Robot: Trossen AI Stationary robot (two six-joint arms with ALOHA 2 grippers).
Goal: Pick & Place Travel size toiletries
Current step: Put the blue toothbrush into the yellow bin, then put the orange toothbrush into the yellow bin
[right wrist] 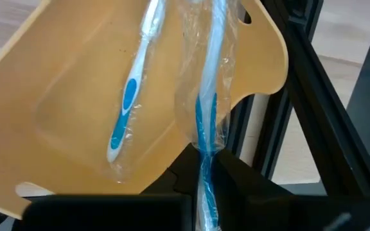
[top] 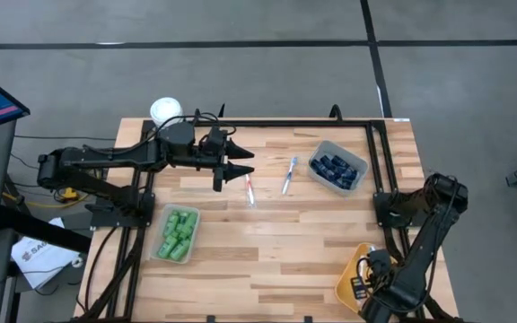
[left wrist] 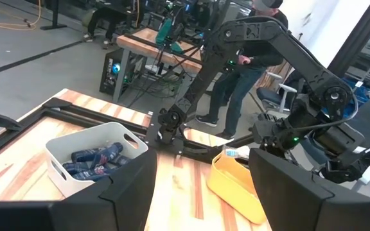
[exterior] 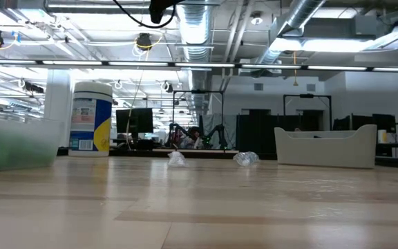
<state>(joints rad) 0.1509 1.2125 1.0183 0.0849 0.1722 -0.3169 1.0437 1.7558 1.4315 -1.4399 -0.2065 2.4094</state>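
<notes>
Most sorting looks done. The green bottles [top: 177, 233] lie in a clear bin [top: 159, 252], well left of the yellow tray [top: 348, 274], and the navy tubes [top: 336, 168] fill the white bin [top: 357, 183] beyond the tray. One toothbrush [right wrist: 128, 96] rests in the tray. The right end effector [right wrist: 205, 168], clenched on a wrapped toothbrush [right wrist: 208, 102], holds it over the tray. Two toothbrushes [top: 289, 174] remain on the worktop [top: 276, 251] near the released left end effector [top: 233, 170].
</notes>
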